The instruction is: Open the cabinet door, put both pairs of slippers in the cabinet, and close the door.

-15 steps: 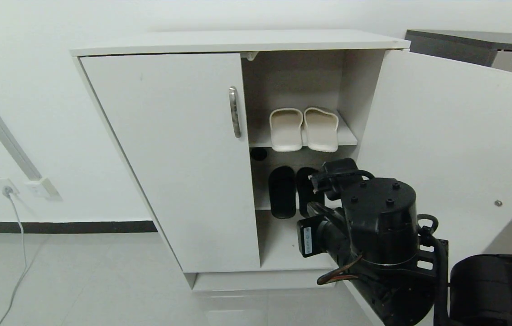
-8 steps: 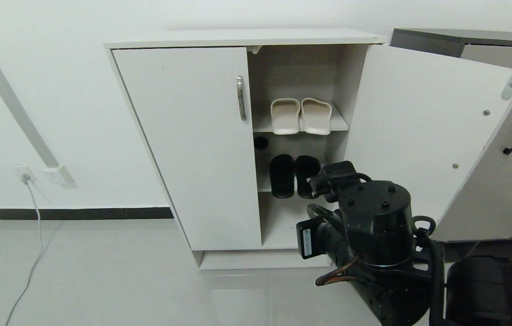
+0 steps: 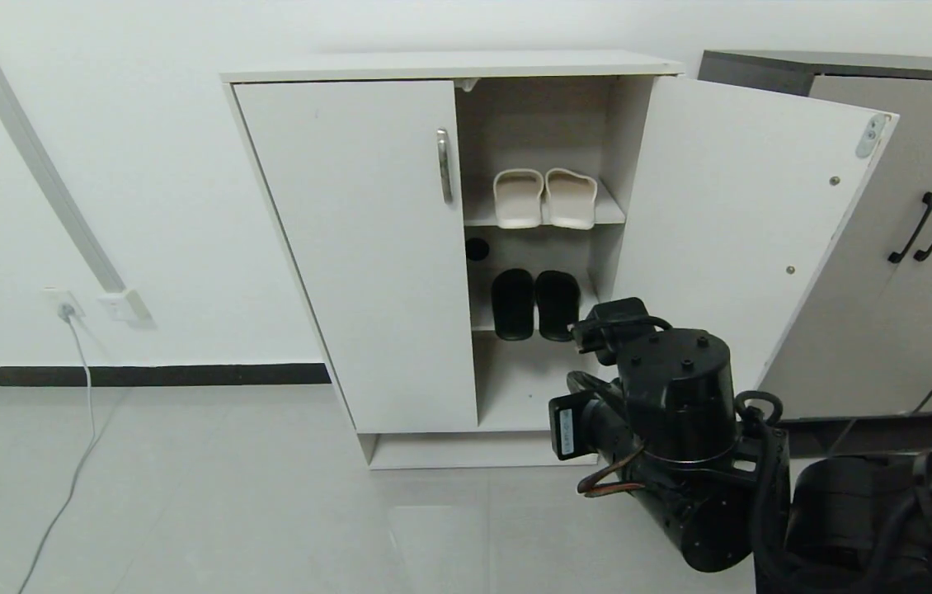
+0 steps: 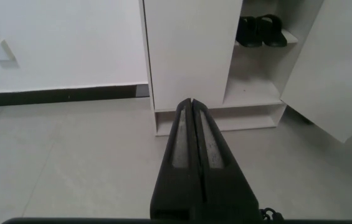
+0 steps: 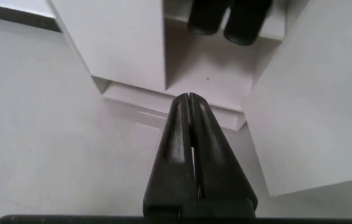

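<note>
Both pairs are in the cabinet (image 3: 449, 66): white slippers (image 3: 545, 198) on the upper shelf, black slippers (image 3: 535, 304) below. Only the right door (image 3: 730, 214) needs shutting. Left gripper (image 4: 191, 104) and right gripper (image 5: 189, 99) are empty, jaws pressed together.

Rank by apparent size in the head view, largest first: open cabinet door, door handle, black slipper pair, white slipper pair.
1. open cabinet door
2. black slipper pair and white slipper pair, about alike, unranked
3. door handle
</note>
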You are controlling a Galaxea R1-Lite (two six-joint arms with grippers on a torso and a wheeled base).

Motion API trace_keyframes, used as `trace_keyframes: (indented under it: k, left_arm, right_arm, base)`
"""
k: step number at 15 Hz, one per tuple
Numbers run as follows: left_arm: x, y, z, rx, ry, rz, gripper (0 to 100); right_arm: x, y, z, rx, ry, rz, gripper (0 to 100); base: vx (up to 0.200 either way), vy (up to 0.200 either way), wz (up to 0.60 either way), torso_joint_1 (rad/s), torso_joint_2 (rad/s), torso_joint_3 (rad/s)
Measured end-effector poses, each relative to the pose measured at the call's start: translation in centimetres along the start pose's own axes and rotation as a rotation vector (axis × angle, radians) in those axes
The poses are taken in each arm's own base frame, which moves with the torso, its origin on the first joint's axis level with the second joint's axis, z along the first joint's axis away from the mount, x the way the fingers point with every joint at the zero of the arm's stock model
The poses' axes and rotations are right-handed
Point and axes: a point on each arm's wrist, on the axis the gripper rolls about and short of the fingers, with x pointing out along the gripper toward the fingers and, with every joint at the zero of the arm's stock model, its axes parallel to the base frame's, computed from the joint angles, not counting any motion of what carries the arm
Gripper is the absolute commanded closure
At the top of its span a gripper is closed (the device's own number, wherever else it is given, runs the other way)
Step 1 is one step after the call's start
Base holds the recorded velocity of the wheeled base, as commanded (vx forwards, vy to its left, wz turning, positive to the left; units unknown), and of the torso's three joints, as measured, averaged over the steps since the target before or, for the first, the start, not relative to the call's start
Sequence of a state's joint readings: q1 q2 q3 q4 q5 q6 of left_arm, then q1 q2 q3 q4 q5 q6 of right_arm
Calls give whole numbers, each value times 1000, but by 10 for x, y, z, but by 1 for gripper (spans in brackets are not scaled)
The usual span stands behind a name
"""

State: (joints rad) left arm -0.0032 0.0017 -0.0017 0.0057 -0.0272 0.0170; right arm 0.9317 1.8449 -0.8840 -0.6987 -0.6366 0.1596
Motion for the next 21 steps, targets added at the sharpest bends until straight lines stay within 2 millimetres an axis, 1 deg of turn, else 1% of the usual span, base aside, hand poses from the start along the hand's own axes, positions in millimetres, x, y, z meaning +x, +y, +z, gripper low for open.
trace_keyframes:
  k: [6,9,13,16,21]
  left_arm:
    - [0,0,0,0,0,0,100]
    - [0,0,0,0,0,0,100]
    - [0,0,0,0,3,0,100]
    - [0,0,0,0,-1,1,100]
    - [0,0,0,0,0,-1,100]
  right_arm:
    - [10,-4,-11,-22,32,-22,100]
    - [14,-6,-13,-26,39,-32,100]
    - [17,-6,-14,-27,43,-38,100]
    - [18,-7,-13,-24,39,-40,100]
    - [21,-9,-13,-23,40,-49,100]
  base:
    - [0,0,0,0,0,0]
    - [0,0,0,0,0,0]
    - [0,0,0,9,-221,-311]
    - [0,0,0,33,-535,-377]
    - [0,0,0,105,-462,-354]
